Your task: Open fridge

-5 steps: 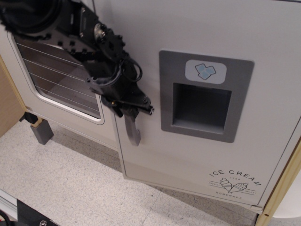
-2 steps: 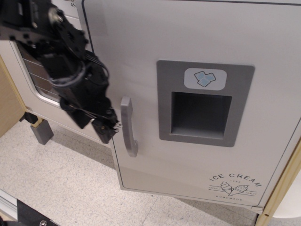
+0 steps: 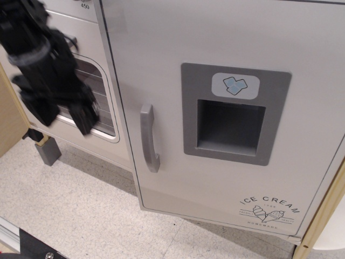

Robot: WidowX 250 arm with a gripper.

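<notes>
A: Nearest the camera: pale speckled floor (image 3: 81, 216), bare. Next back, upper left: blurred black robot hand (image 3: 64, 110), hanging in front of the white oven door with the wire-rack window (image 3: 99, 102). Holding nothing. Open or closed?

B: Open, but smeared by motion. Clear of everything, and touching no handle.

A: And the large white fridge door with the grey dispenser panel (image 3: 226, 48)?

B: Filling the middle and right of the view, just beside the oven door. Left edge standing slightly proud of the cabinet at the bottom corner, so apparently cracked open a little, by no means swung wide. Hinged on the right, judging by that gap.

A: Vertical grey bar handle (image 3: 149, 138)?

B: Near the door's left edge, to the right of the hand and a little lower. Long axis running straight up and down, bowed outward toward the camera, with a gap behind it for fingers.

A: So for the next move?

B: Probably a move up to the grey handle along the top of the oven door, fingers closing across the bar, then a pull outward. Risk: slipping off the smooth bar.

A: Farthest back?

B: Recessed grey ice-dispenser panel with a blue ice-cube sticker (image 3: 234, 84); "ICE CREAM" logo (image 3: 268, 210) low on the door.
</notes>
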